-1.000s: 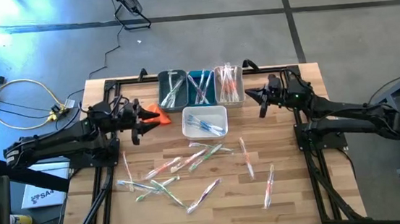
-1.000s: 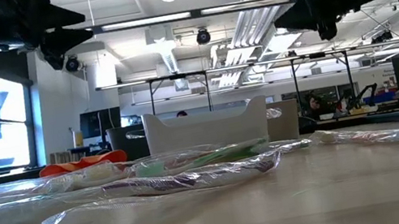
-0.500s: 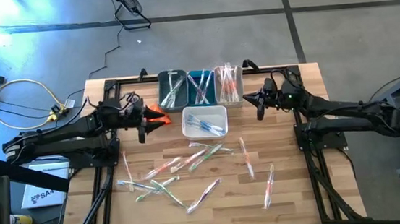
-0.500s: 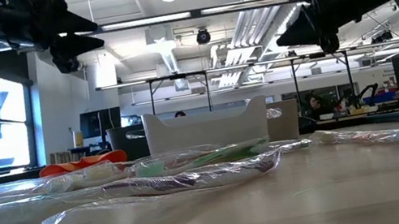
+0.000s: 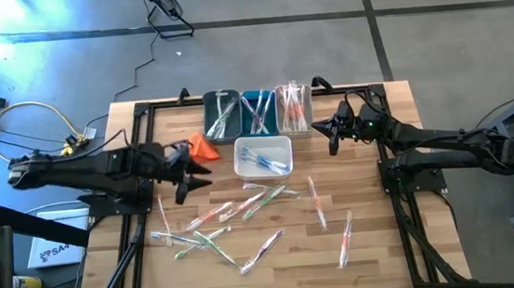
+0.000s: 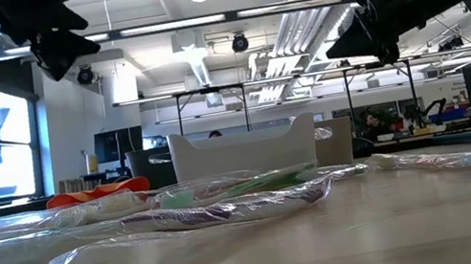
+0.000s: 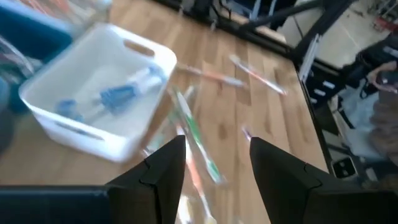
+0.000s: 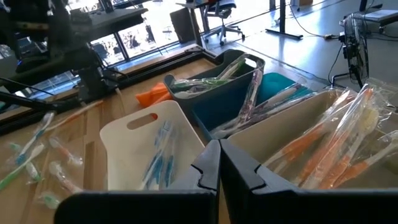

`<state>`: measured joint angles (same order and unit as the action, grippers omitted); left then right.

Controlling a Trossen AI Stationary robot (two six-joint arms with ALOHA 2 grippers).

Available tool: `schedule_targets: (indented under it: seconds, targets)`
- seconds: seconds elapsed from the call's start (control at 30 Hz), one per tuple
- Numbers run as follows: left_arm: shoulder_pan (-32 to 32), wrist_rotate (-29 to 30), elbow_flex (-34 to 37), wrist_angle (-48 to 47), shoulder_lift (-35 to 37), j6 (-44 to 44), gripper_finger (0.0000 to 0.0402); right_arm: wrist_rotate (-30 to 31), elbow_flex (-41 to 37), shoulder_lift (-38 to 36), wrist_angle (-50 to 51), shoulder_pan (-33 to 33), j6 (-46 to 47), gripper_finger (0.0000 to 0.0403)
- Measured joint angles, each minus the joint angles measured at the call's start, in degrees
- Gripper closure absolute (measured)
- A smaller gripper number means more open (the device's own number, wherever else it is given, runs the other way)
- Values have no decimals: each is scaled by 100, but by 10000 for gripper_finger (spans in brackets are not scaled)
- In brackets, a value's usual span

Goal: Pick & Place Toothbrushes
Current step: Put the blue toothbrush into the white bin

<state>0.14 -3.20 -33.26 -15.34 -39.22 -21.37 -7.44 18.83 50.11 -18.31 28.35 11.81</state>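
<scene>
So the wooden table (image 5: 378,245) has four bins up at the far edge: a dark one (image 5: 222,115), a teal one (image 5: 258,112) and a clear one (image 5: 294,108) side by side in a row, all with wrapped toothbrushes in them, and a white bin (image 5: 263,156) just in front of the teal one with blue-handled brushes inside. The rest of the toothbrushes (image 5: 244,207) lie scattered loose over the middle and near part of the table, green, orange and whitish handles in clear wrappers. An orange cloth (image 5: 203,147) sits left of the white bin. The left gripper (image 5: 188,179) hangs above the table between the cloth and the loose pile, fingers spread apart and holding nothing; the nearest loose brushes are just in front of it, and its wrist camera looks down on the white bin and a green brush (image 7: 198,140). The right gripper (image 5: 333,135) is up in the air to the right of the clear bin, fingers pressed together and empty, well apart from the loose brushes.
</scene>
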Motion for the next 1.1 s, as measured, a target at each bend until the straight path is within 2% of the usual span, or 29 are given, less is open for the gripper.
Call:
schedule_targets:
  seconds: [0.17,0.3,0.43,0.6,0.73,0.87,1.1]
  targets:
    - [-778,360,0,-291,-189,-830,224,0,0,-2,-50,-2,17,401]
    - [-1304,411,7,-670,-381,-1657,224,-7,0,-2,-43,-2,54,401]
    - [-1718,428,7,-789,-676,-2076,224,-14,0,-2,-40,-2,128,401]
    - [-2113,445,-349,-1145,-1262,-2093,224,-13,0,-2,-37,-2,205,401]
    - [-2311,418,-907,-2059,-1830,-1922,224,-2,0,-2,-38,-2,205,401]
    - [-2345,85,-1329,-2941,-2273,-1434,224,0,0,-2,-39,-2,199,401]
    - [-2345,-197,-1388,-3387,-2707,-987,224,0,0,-2,-48,-2,166,401]
